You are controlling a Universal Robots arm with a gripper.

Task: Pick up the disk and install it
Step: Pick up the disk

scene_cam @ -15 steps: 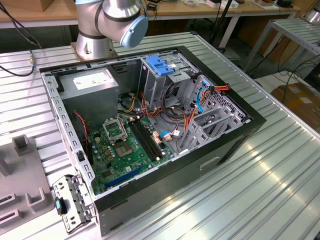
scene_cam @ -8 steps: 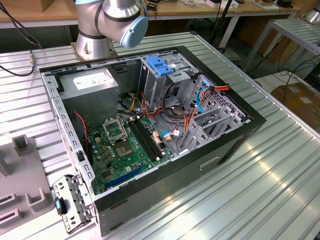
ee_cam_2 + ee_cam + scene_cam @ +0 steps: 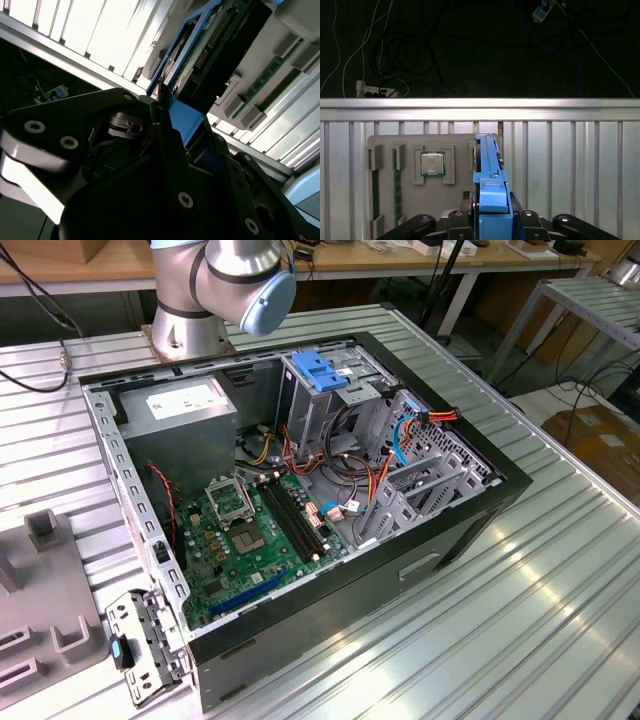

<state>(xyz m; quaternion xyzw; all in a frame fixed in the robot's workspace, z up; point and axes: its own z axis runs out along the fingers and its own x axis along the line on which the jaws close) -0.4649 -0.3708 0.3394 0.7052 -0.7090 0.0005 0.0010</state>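
Your tool [image 3: 492,214] is clamped on the disk [image 3: 486,155], which it holds above the ribbed bench [image 3: 570,165] beside a grey tray [image 3: 415,200]. In the second wrist view you see the disk's dark-grey body framed by a bright blue side rail.

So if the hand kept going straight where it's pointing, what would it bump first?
The hand holds the disk, so the disk's far end leads. It would probably meet the grey tray, near its edge, or the slatted table beside it; depth is unclear.
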